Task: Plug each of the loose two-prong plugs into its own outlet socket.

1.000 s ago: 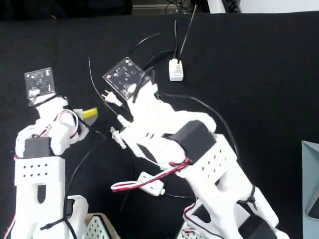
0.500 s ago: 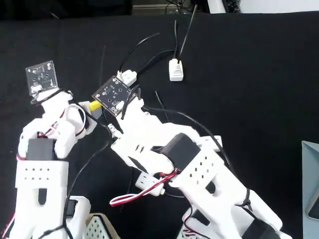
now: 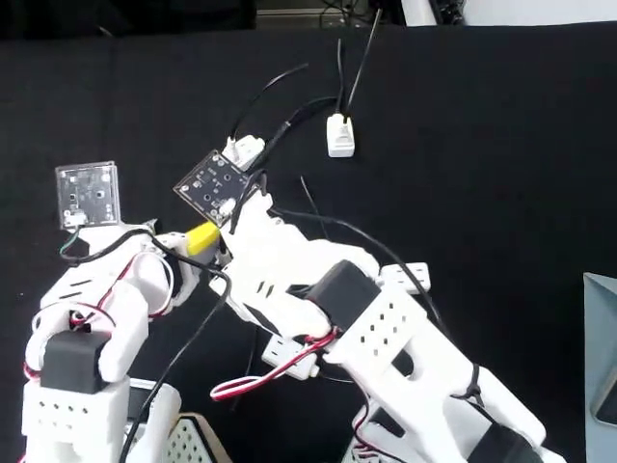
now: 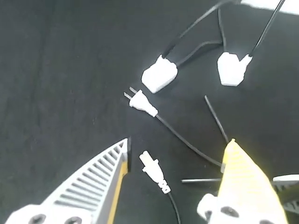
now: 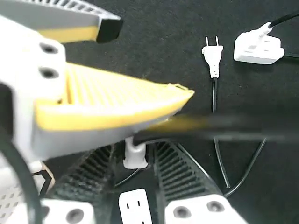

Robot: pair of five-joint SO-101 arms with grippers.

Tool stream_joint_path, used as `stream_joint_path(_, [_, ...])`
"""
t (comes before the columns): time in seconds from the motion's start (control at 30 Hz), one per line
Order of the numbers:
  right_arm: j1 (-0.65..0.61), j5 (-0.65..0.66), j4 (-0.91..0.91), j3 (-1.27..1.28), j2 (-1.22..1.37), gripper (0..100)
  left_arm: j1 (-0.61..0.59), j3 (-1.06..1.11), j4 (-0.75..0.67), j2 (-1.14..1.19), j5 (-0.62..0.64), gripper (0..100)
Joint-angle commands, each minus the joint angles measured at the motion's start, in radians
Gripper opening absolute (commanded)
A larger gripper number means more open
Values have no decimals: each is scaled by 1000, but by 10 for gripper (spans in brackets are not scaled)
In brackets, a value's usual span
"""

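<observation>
Pickup step, prob. Left gripper (image 4: 179, 141) hangs with jaws spread over a loose plug (image 4: 152, 170), which lies on the table (image 4: 56, 70) between them. Right gripper (image 5: 135, 161): grip can't be told. Next likely needs: drop, pinch plug body w/ prongs free, then aim at nearest socket (image 4: 159, 74).

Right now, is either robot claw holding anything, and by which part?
The right gripper pinches a white plug by its body. The left gripper is open, holding nothing.

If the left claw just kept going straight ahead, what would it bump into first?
Probably the white plug lying on the table between the left gripper's open fingers, though depth is hard to judge.
</observation>
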Motion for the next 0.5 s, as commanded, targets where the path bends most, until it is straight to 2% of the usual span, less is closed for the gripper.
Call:
stream_joint_path(0.0, [-2, -3, -5, -8, -27, 11, -45, -2, -35, -11, -21, 322])
stream_joint_path(0.17, [103, -3, 5, -13, -28, 11, -128, -13, -28, -11, -26, 322])
stream_joint_path(0.33, [341, 3, 5, -15, -56, 11, -128, 19, -6, 38, -140, 323])
stream_joint_path(0.47, [525, 3, 5, -10, -151, 11, -73, 41, -5, 157, -242, 323])
